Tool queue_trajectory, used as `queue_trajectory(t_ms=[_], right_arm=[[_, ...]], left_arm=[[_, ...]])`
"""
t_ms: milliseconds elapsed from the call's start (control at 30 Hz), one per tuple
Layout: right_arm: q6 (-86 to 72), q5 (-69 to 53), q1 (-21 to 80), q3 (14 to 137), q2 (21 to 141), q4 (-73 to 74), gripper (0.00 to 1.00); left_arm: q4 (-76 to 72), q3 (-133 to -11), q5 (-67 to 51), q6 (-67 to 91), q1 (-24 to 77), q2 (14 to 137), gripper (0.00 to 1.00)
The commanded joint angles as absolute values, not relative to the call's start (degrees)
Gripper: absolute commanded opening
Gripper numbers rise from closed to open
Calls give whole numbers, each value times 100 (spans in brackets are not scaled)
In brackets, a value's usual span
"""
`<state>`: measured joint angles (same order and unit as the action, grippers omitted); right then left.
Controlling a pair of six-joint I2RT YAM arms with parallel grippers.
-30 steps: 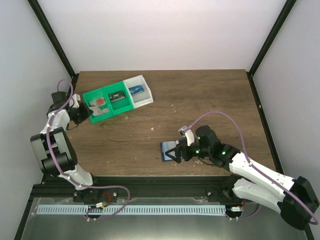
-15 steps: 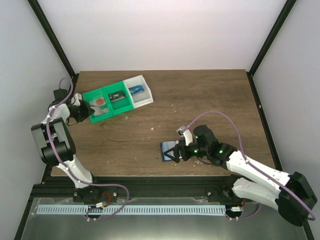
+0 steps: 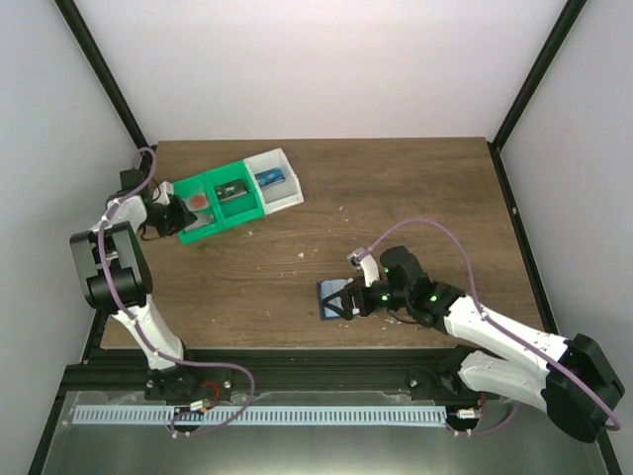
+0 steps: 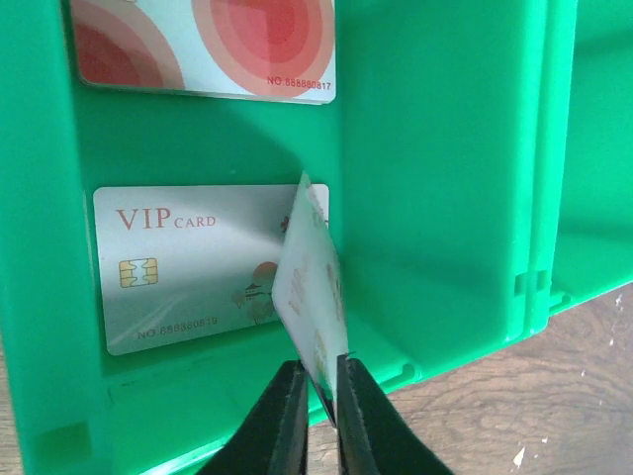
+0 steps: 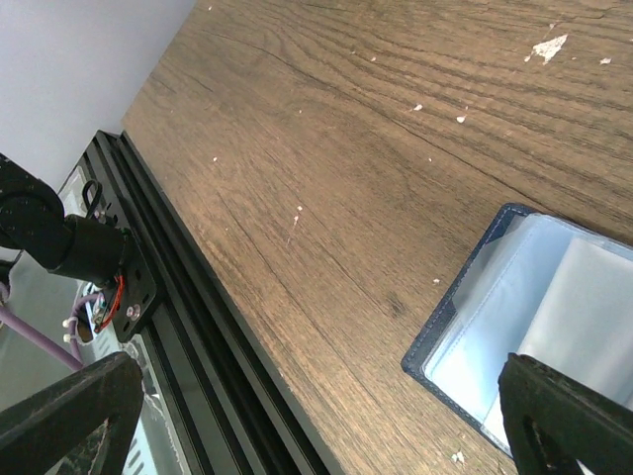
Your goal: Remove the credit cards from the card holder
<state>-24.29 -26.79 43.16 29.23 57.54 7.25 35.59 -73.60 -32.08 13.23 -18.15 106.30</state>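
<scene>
Dark wood-grain table point(image 3: 396, 198), white walls all round, and both arms are busy at opposite ends of it. Over by the far left corner sits the green tray point(image 4: 435, 198), and the left gripper point(image 4: 316, 381) is right above its end compartment. Its jaws are just opening on a credit card point(image 4: 312, 287), letting go of its bottom corner. The card stands on edge and leans, over a VIP card point(image 4: 188, 267) lying flat on the compartment floor. A red-circle card point(image 4: 198, 45) lies flat beyond that.

Across the table, close to the near edge and right of the middle, the card holder point(image 5: 524, 297) lies open on the wood. The right gripper point(image 5: 316, 406) hovers at it with jaws spread wide, gripping nothing. Through the wrist camera a pale sheet shows inside the holder's clear pocket. Whether that is another card I cannot tell.

Now, the handling. These cards look feather-light, thin and slick, stiff enough to stand in a corner pinch but likely to flex or swivel if they're squeezed off-centre. A pinch across the two faces at a short edge seems the sound hold. Lying flat they offer the fingers almost nothing. The holder looks soft and light too, so it may well skate across the table when a card drags against its glossy sleeve. Pinning its dark blue border looks wise.
</scene>
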Motion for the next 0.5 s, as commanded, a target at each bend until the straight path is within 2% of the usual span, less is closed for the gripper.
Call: queue_trajectory(t_ms=[0, 233, 333, 467], right_arm=[[-2496, -2649, 4324, 3182, 5761, 593, 100], [-2588, -2650, 4325, 3159, 5807, 517, 100], [-2619, -2584, 4325, 3165, 5825, 559, 100], [-2824, -2498, 4331, 3154, 5855, 594, 100]], left_arm=[[3683, -7497, -2900, 1280, -1758, 10700, 14], [3665, -7547, -2657, 1307, -1750, 10542, 24], [3665, -7579, -2295, 1330, -1749, 10422, 37], [3526, -7517, -2173, 1443, -1750, 10255, 41]])
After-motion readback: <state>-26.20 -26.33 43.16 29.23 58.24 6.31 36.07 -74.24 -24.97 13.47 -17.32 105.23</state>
